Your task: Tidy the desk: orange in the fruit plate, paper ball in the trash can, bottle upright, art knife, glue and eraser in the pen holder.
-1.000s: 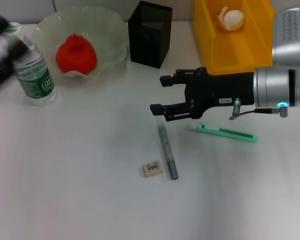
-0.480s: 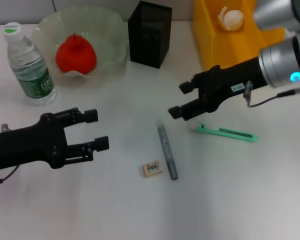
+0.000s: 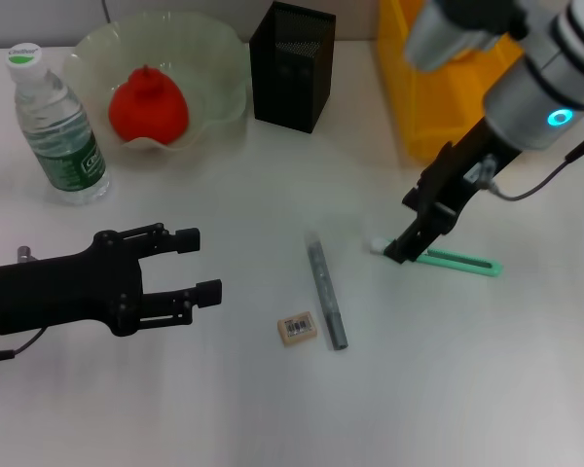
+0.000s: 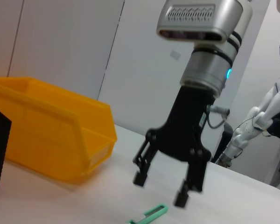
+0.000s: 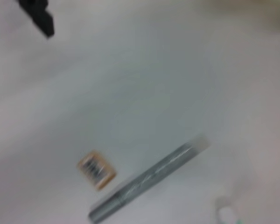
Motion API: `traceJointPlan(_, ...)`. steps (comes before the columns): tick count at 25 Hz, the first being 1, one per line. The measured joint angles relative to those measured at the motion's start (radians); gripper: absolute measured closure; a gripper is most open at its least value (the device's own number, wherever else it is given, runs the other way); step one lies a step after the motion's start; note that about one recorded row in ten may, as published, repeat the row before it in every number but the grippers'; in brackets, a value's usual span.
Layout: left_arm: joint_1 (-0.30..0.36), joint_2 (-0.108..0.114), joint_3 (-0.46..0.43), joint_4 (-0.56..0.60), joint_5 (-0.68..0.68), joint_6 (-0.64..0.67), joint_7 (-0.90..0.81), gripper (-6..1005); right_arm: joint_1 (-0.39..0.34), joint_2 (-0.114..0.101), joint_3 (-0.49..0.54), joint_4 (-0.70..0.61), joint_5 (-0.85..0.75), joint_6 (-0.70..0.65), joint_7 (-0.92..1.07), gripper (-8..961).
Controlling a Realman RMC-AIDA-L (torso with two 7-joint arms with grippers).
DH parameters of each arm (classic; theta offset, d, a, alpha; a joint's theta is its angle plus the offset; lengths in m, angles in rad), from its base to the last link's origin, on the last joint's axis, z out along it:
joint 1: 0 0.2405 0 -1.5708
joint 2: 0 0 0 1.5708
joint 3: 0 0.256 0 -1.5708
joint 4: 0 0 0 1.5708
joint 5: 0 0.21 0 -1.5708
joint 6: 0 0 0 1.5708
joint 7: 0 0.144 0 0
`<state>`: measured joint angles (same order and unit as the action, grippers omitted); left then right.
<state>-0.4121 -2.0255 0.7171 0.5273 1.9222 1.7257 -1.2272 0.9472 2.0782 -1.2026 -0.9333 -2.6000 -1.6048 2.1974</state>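
Note:
The green art knife (image 3: pixel 453 260) lies at the right; my right gripper (image 3: pixel 401 229) points down over its left end, open and empty. The left wrist view shows that gripper (image 4: pixel 159 189) open above the knife (image 4: pixel 149 214). The grey glue stick (image 3: pixel 325 292) and the eraser (image 3: pixel 297 328) lie mid-table, also in the right wrist view, glue (image 5: pixel 149 182) and eraser (image 5: pixel 96 170). My left gripper (image 3: pixel 200 263) is open and empty, left of the eraser. The bottle (image 3: pixel 56 126) stands upright. The orange (image 3: pixel 148 105) sits in the fruit plate (image 3: pixel 214 39). The paper ball is hidden.
The black pen holder (image 3: pixel 292 66) stands at the back centre. The yellow bin (image 3: pixel 419 107) is at the back right, partly covered by my right arm. A humanoid robot (image 4: pixel 266 112) stands off the table in the left wrist view.
My left arm left the bottle and came in low toward the centre. My right arm came down and turned its gripper down, moving right from the glue stick to the knife's left end.

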Motion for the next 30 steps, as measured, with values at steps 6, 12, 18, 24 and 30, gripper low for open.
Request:
traceJointPlan(6, -0.006, -0.003, 0.001, -0.006, 0.001, -0.018, 0.000, 208, 0.003, 0.002, -0.135, 0.048, -0.005, 0.079, -0.007, 273)
traceJointPlan(12, -0.006, -0.006, -0.002, -0.007, 0.002, -0.030, 0.000, 208, 0.000, 0.003, -0.170, 0.104, -0.005, 0.175, -0.045, 281)
traceJointPlan(18, -0.007, -0.007, -0.003, -0.007, 0.003, -0.034, 0.000, 208, 0.004, 0.006, -0.198, 0.153, -0.001, 0.248, -0.067, 289)
traceJointPlan(24, -0.007, -0.007, -0.007, -0.007, 0.003, -0.044, 0.000, 208, 0.003, 0.006, -0.196, 0.176, 0.005, 0.282, -0.086, 325)
traceJointPlan(30, -0.013, -0.007, -0.007, -0.007, 0.002, -0.049, 0.000, 208, 0.008, 0.007, -0.200, 0.198, 0.027, 0.293, -0.105, 497)
